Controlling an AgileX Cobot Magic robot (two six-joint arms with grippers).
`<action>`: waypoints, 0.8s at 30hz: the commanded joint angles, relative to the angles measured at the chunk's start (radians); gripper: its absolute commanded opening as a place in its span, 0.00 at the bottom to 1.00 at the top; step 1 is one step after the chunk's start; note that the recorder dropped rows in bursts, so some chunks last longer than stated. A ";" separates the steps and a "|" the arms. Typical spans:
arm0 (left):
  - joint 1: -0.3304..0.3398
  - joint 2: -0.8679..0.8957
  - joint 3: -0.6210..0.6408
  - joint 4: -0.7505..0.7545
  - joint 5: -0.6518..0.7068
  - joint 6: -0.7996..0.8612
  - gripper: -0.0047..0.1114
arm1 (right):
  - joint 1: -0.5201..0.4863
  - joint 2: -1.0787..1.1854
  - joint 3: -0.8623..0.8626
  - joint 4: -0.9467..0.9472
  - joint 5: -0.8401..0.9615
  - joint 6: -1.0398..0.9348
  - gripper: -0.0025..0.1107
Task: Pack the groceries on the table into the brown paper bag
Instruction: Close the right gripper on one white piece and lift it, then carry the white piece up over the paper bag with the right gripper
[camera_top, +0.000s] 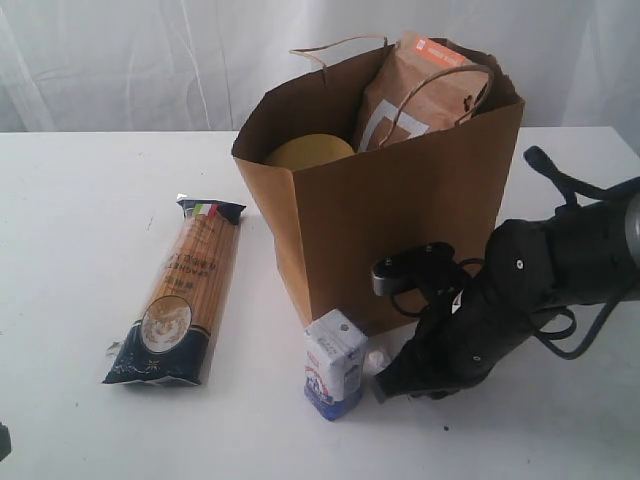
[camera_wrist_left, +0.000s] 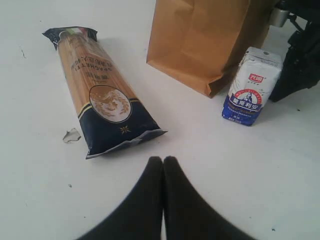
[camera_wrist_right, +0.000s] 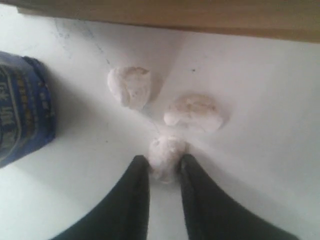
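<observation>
The brown paper bag (camera_top: 400, 200) stands upright on the table (camera_top: 80, 200). In its mouth sit the orange-labelled pouch (camera_top: 425, 90) and a yellow lid (camera_top: 308, 152). The spaghetti packet (camera_top: 185, 290) lies flat left of the bag. In front of the bag stands the blue-white carton (camera_top: 335, 363). Between carton and bag lie three small white lumps. My right gripper (camera_wrist_right: 165, 162) is low on the table, its fingertips pressed on both sides of the nearest lump (camera_wrist_right: 166, 152). The other two lumps (camera_wrist_right: 130, 86) (camera_wrist_right: 194, 112) lie just beyond. My left gripper (camera_wrist_left: 163, 160) is shut and empty, short of the spaghetti packet (camera_wrist_left: 97, 92).
The right arm (camera_top: 540, 280) crouches against the bag's right front corner. The carton (camera_wrist_right: 22, 115) is close beside the right gripper. A small torn scrap (camera_wrist_left: 71, 135) lies by the spaghetti packet's near end. White curtains hang behind the table.
</observation>
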 joint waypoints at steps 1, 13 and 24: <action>-0.004 -0.006 0.004 0.000 0.001 -0.004 0.04 | 0.000 -0.016 0.000 0.001 0.011 0.018 0.03; -0.004 -0.006 0.004 0.000 0.001 -0.004 0.04 | 0.000 -0.422 0.002 0.001 0.239 0.054 0.02; -0.004 -0.006 0.004 0.000 0.001 -0.004 0.04 | 0.000 -0.722 -0.113 -0.007 0.403 0.131 0.02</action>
